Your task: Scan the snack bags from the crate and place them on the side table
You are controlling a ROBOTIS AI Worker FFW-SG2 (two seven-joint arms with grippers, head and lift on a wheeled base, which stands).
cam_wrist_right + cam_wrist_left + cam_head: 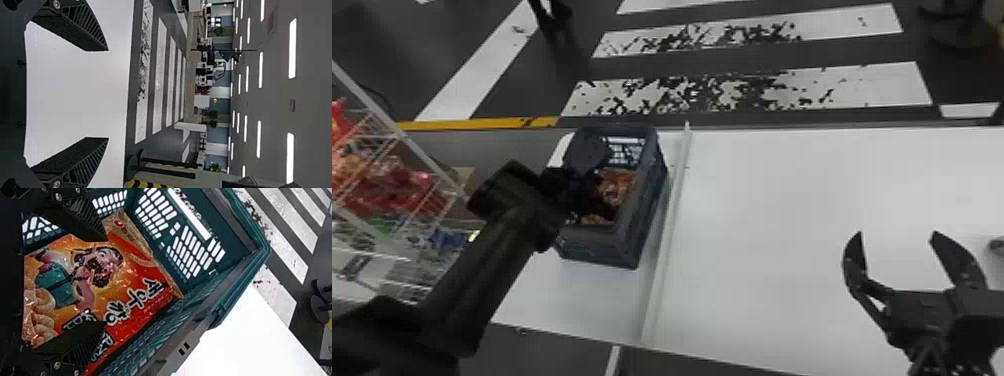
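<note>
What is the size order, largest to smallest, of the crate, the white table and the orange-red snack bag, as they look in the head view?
1. White table
2. Crate
3. Snack bag, judged by its visible part

Crate on left end of table; snack bag inside; rack left.

A glossy orange-and-red snack bag lies inside the latticed crate
</note>
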